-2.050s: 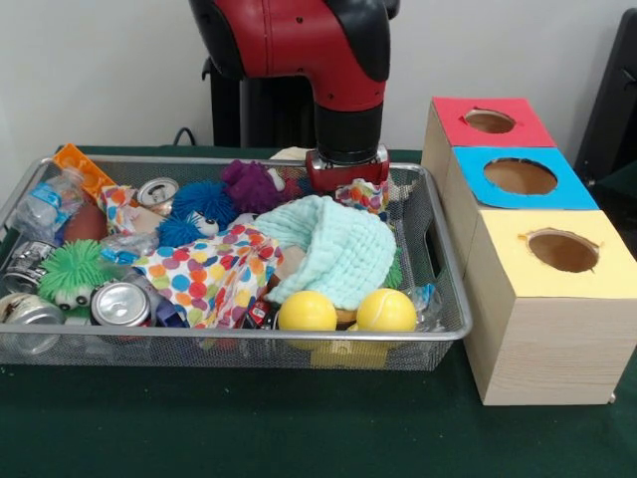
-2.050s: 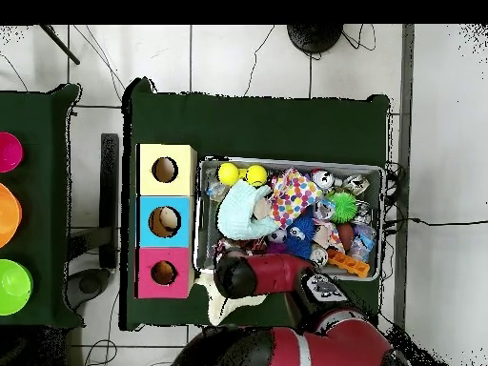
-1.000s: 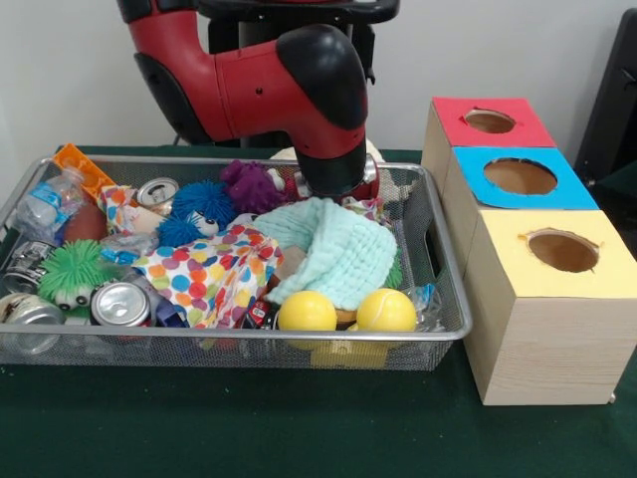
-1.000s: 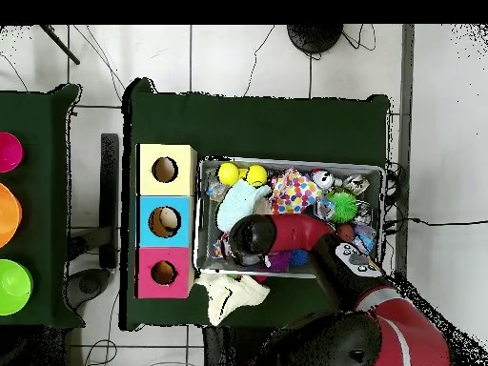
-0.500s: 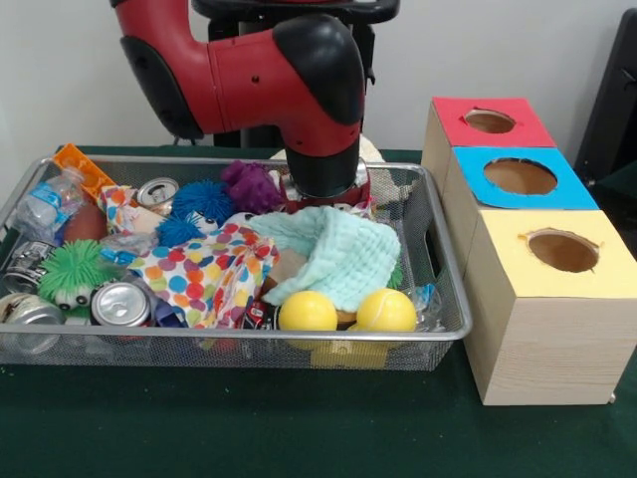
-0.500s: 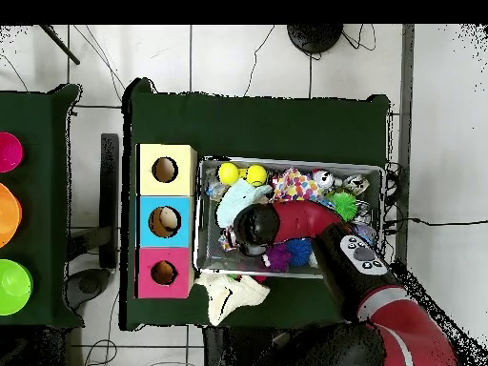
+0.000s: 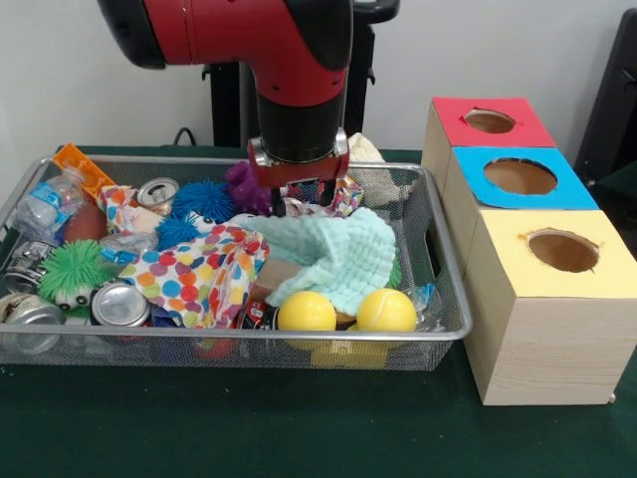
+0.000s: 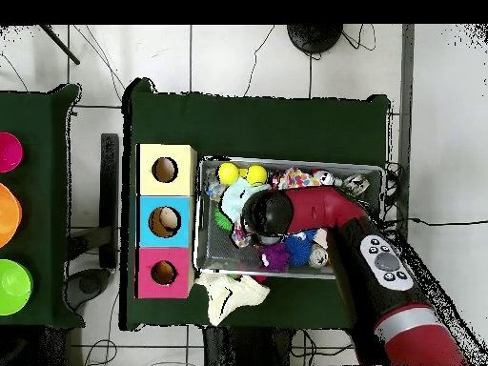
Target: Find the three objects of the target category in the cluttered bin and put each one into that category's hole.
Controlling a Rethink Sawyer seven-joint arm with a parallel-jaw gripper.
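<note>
My gripper (image 7: 299, 204) hangs over the back middle of the wire bin (image 7: 239, 339), open and empty, with a small multicoloured patterned cloth (image 7: 336, 197) at its right side. Just in front of it a mint green cloth (image 7: 333, 254) lies draped, with a polka-dot cloth (image 7: 204, 274) to its left. In the overhead view the arm's head (image 8: 267, 214) covers the gripper, and the mint cloth (image 8: 233, 195) peeks out beside it. Right of the bin stand three boxes with holes: red (image 7: 537, 124), blue (image 7: 567, 189) and yellow (image 7: 508, 274).
Two yellow balls (image 7: 307, 311) (image 7: 386, 310) rest against the bin's front wall. Cans (image 7: 121, 304), a green spiky toy (image 7: 72, 269), a blue spiky toy (image 7: 199, 204) and a purple toy (image 7: 239, 179) fill the left half. A white cloth (image 8: 229, 291) lies outside the bin on the table.
The arm swung along the bin's back from the right corner toward the middle, carrying nothing. The mint cloth has been dragged flatter and spread leftward.
</note>
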